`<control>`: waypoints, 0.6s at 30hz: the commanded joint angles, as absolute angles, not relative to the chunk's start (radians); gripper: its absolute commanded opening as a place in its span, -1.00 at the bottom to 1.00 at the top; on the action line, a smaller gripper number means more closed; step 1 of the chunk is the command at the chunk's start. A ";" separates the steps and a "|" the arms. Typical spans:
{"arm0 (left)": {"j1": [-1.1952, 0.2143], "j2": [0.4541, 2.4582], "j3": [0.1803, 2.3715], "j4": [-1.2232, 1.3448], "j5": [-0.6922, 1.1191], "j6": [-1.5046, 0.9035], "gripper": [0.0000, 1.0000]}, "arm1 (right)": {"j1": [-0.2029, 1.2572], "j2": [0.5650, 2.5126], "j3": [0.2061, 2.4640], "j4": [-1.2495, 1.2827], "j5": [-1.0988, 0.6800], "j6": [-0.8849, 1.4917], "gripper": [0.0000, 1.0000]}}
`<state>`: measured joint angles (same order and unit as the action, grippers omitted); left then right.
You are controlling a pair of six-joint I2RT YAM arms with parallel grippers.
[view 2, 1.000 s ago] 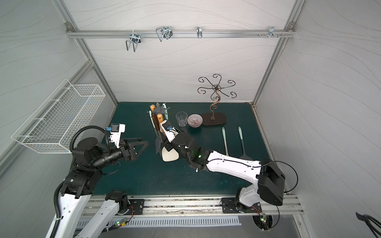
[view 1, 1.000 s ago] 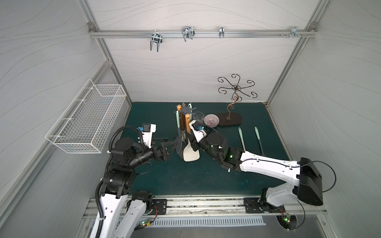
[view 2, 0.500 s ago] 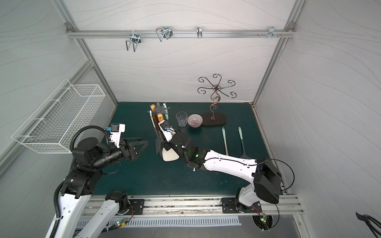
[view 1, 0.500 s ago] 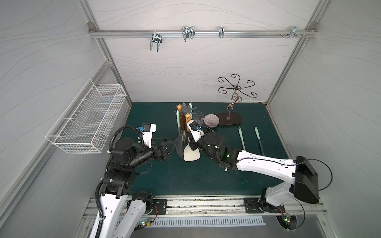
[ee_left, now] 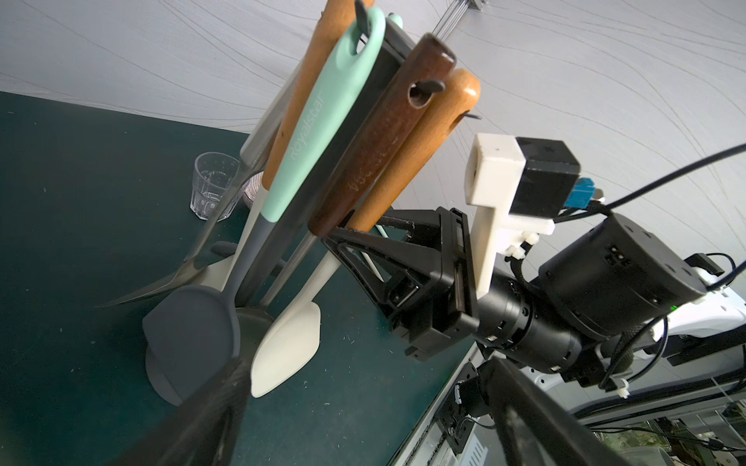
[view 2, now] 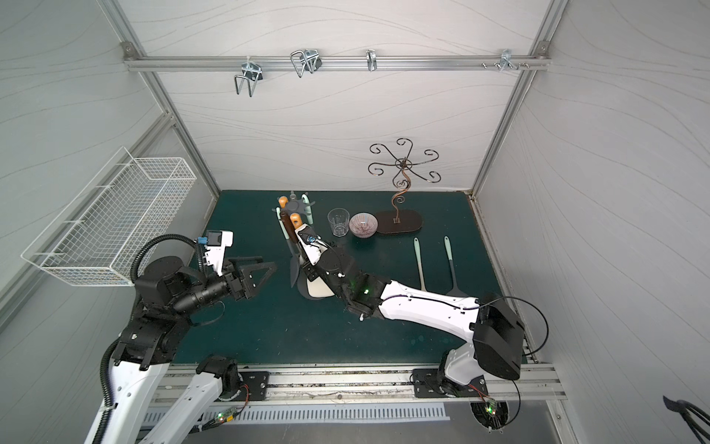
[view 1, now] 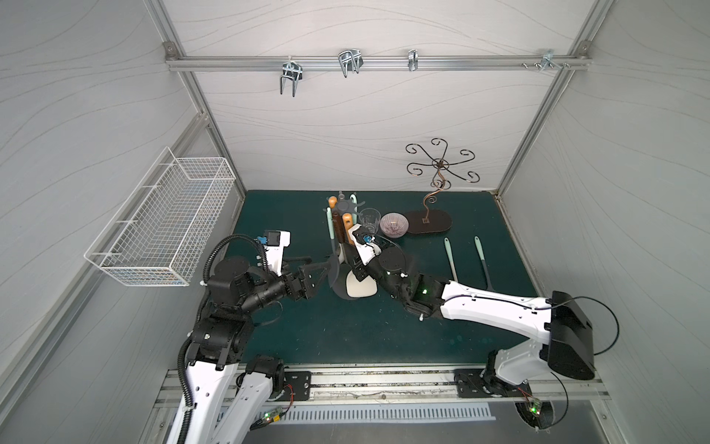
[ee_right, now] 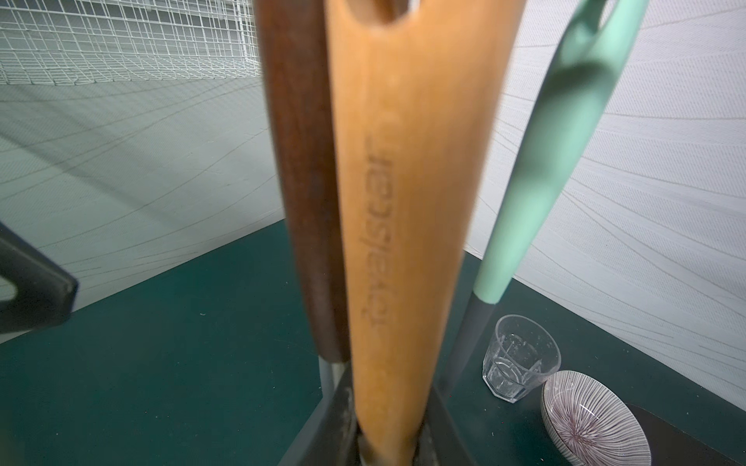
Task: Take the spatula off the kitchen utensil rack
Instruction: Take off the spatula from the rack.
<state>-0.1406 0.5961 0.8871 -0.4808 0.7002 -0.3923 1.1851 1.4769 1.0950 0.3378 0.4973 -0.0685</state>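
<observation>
Right wrist view: spatula (ee_right: 403, 201) handle fills the middle, upright, its lower end between the right gripper (ee_right: 387, 441) fingers.
Right jaws: closed on that light-wood handle at its lower end, where the cream shaft begins.
Spatula place: hanging from a hook of the rack (view 1: 340, 207) at the back of the mat (view 1: 345, 338), cream blade down by the round base.
Neighbours: dark-wood handle (ee_right: 298, 201) touching on one side; mint handle (ee_right: 537, 181) near on the other, with a gap between.
Left side: left gripper (view 2: 269, 261) has its jaws wide apart and empty, just beside the rack; whether it touches the grey head (ee_left: 193, 322) cannot be told.
Right side: glass (view 1: 369, 220) just beside the rack, then bowl (view 1: 393, 224), both close to the right wrist.
Open room: bare mat in front of the rack, between the arms, to the front edge.
Far right: two utensils (view 1: 450, 259) lie flat, well apart from the rack.
</observation>
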 commanded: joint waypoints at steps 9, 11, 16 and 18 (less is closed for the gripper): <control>-0.146 0.594 0.884 -0.462 0.698 -0.371 0.90 | 1.206 1.419 1.091 0.290 0.461 -0.047 -1.00; -0.146 0.594 0.885 -0.462 0.696 -0.371 0.90 | 1.205 1.408 1.086 0.282 0.451 -0.043 -1.00; -0.147 0.597 0.884 -0.460 0.696 -0.374 0.90 | 1.206 1.380 1.076 0.269 0.434 -0.030 -1.00; -0.146 0.597 0.884 -0.459 0.695 -0.374 0.90 | 1.206 1.370 1.070 0.270 0.415 -0.028 -1.00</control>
<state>-0.1406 0.5972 0.8818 -0.4812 0.6922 -0.3923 1.1946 1.4124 1.0775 0.2638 0.4477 -0.0437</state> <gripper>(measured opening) 0.952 0.211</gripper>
